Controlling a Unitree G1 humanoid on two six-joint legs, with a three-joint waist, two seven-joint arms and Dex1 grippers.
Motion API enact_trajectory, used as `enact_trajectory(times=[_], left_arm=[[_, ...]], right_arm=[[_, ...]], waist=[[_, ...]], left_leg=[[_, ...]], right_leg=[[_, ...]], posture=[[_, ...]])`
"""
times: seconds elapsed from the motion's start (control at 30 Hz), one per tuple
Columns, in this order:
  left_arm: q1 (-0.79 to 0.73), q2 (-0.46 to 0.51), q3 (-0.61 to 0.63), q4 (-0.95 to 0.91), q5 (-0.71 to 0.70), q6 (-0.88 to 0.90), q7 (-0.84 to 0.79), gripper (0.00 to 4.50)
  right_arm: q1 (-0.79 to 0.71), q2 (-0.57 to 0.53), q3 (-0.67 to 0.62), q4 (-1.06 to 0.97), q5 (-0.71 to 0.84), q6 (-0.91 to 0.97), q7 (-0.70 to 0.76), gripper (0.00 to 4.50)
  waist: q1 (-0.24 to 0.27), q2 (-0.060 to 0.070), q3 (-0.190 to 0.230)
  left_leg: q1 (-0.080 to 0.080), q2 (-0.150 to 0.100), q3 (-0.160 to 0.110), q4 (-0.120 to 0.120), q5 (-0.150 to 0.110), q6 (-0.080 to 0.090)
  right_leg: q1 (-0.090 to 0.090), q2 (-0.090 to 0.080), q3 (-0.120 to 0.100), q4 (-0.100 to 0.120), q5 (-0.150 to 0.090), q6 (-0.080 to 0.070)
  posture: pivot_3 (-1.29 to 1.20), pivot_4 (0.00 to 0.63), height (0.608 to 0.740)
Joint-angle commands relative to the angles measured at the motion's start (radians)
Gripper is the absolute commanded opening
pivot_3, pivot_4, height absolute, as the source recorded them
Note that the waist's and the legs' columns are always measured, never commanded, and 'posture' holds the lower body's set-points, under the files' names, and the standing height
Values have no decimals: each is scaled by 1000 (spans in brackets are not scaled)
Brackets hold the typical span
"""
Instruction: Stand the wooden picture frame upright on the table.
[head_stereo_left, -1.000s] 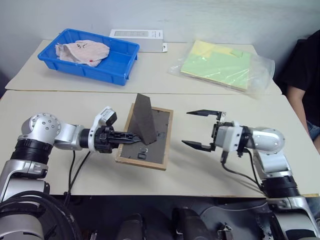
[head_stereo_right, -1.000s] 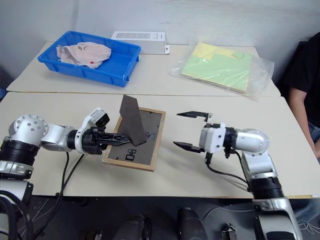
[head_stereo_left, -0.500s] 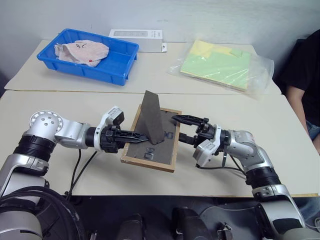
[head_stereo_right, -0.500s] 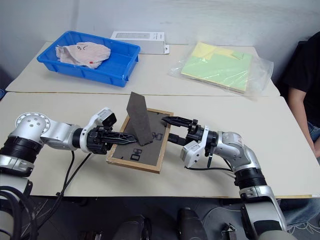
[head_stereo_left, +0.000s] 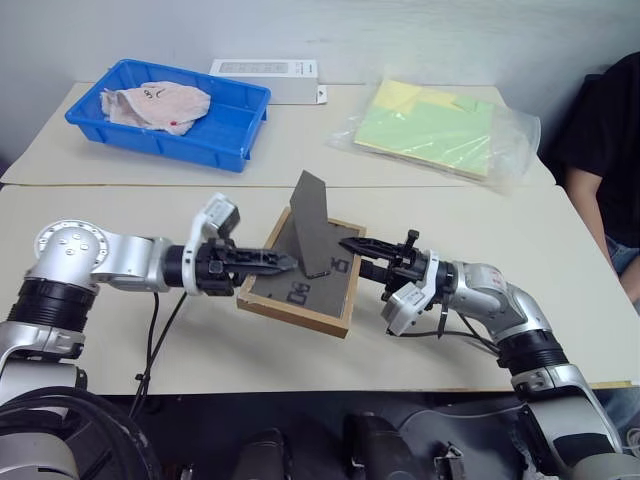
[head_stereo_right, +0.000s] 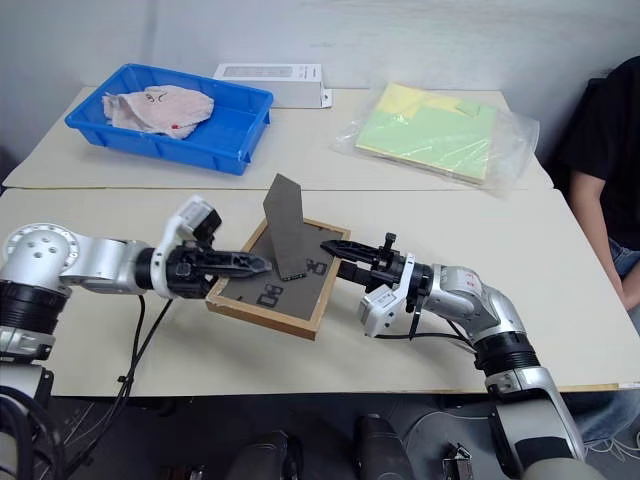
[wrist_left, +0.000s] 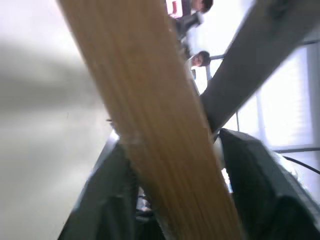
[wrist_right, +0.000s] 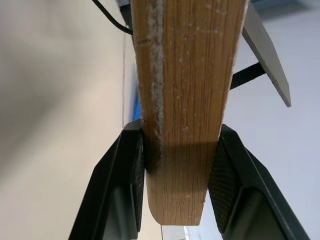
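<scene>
Wooden picture frame (head_stereo_left: 300, 285) now pinched by right fingers (wrist_right: 225, 185); left fingers (wrist_left: 250, 190) have loosened around it.

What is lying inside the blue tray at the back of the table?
A crumpled pinkish-white cloth lies in the blue tray, toward its left end. The rest of the tray floor looks bare. What is under the cloth is covered.

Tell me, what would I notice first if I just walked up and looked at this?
Probably the wooden picture frame held up over the middle of the near table, back-up and tilted, with its dark stand poking up. The left hand and right hand reach in from either side, and the right one pinches the frame's edge. Behind it, a bright blue bin holding a cloth also catches the eye.
</scene>
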Motion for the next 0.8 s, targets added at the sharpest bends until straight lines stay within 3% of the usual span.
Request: enact_trajectory(times=[0.03,0.13,0.27,0.33,0.4,0.47,0.57,0.67,0.8], left_arm=[[47,35,112,-16,42,-5,-27,3754],[114,73,177,-44,170,-24,-85,3797],[254,105,255,-170,510,-355,-303,3797],[327,84,294,-226,721,-670,-447,3797],[378,59,303,-268,904,-936,-552,4144],[422,51,281,-309,1033,-1093,-636,4500],[500,-14,262,-390,1162,-1276,-679,4500],[533,-77,265,-416,1213,-1343,-691,4500],[544,-120,274,-427,1222,-1328,-695,4500]], right_arm=[[14,-28,2,-43,62,2,-27,1269],[34,-43,12,-67,106,24,-16,1269],[78,-81,25,-108,246,96,39,1269],[123,-103,40,-169,493,257,150,1269],[179,-119,36,-307,895,601,338,1269],[203,-138,0,-402,1122,838,430,1269],[195,-168,-53,-416,1375,1249,482,1269],[153,-147,-73,-318,1420,1450,519,1269],[64,-64,-117,-131,1371,1501,521,1269]], waist=[[-2,0,0],[-3,0,0],[-2,1,1],[4,2,1],[20,2,2],[28,2,2],[29,3,2],[29,3,2],[25,4,2]], left_leg=[[0,0,0,0,0,0],[0,0,0,-1,0,-1],[1,0,1,-2,0,-1],[0,1,2,-1,0,-1],[0,1,1,-1,0,-1],[0,1,2,0,0,-1],[0,1,2,0,0,1],[0,1,1,0,-1,1],[0,1,3,-1,-1,1]], right_leg=[[0,0,0,0,0,0],[0,1,0,0,0,0],[0,1,0,0,-1,-2],[0,1,-1,-1,-1,-2],[1,1,-2,-2,-1,-2],[2,0,-1,-3,-1,-2],[2,-2,-1,-3,-1,-2],[3,-3,-1,-3,-1,-2],[1,-2,-1,-3,-1,-2]], posture=[[0,150,740],[0,150,740],[0,150,740],[0,150,740],[0,150,740],[0,150,740],[0,150,740],[0,150,740],[0,150,740]])
